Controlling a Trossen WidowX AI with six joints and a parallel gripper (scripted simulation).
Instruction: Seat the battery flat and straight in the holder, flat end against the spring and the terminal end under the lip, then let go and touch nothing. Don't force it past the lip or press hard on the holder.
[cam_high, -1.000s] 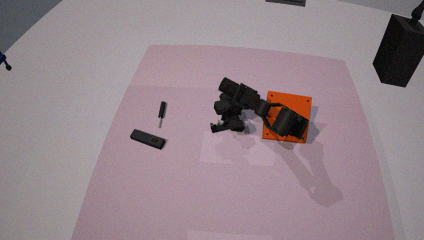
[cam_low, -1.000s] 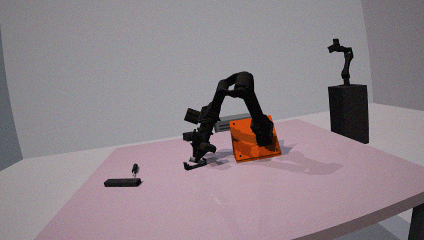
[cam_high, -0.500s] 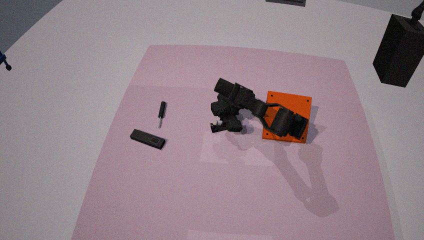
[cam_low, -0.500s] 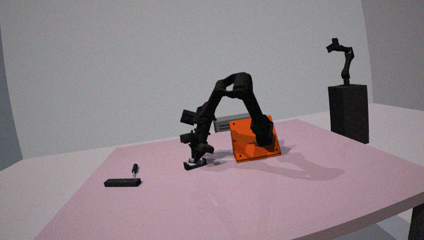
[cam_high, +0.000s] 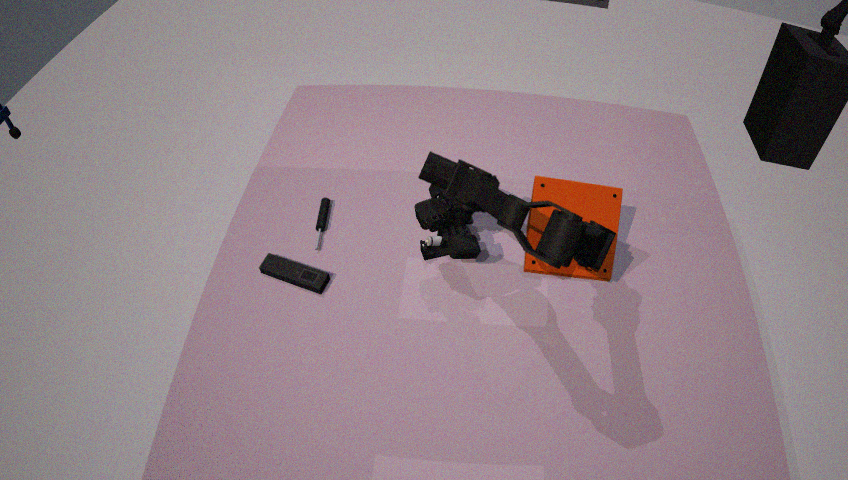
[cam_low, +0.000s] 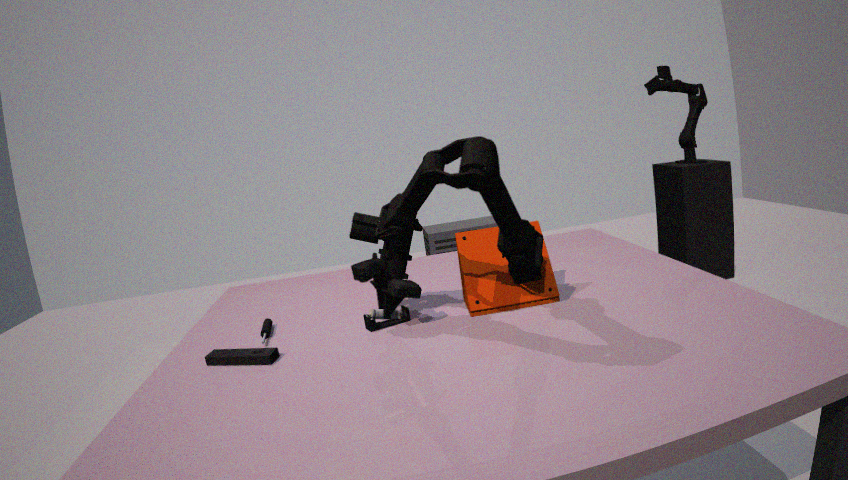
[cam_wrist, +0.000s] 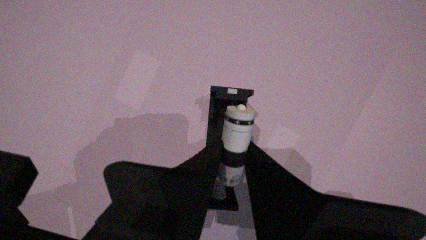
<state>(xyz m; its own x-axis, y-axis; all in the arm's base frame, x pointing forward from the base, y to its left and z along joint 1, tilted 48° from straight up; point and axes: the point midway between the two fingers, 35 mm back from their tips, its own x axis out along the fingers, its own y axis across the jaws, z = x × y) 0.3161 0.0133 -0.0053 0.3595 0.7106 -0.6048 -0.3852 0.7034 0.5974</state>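
The white battery (cam_high: 434, 240) (cam_low: 377, 314) (cam_wrist: 237, 135) has dark bands, and its terminal end points to the holder's far end wall in the wrist view. My gripper (cam_wrist: 233, 143) is shut on the battery near its middle. The black holder (cam_high: 426, 252) (cam_low: 386, 324) (cam_wrist: 215, 117) is on the table around and below the battery. In the wrist view the battery sits over the holder's right side, slightly askew to it, with a gap between its terminal and the end wall. The spring (cam_wrist: 219, 191) shows partly beside the battery's flat end. Whether the battery touches the holder's floor cannot be told.
A black box-like bar (cam_high: 294, 273) (cam_low: 241, 356) and a screwdriver (cam_high: 323, 215) (cam_low: 267, 328) lie to the left. The arm's orange base plate (cam_high: 577, 196) (cam_low: 479, 240) is to the right. A dark pedestal (cam_high: 788, 98) (cam_low: 693, 220) with another arm stands beyond the table.
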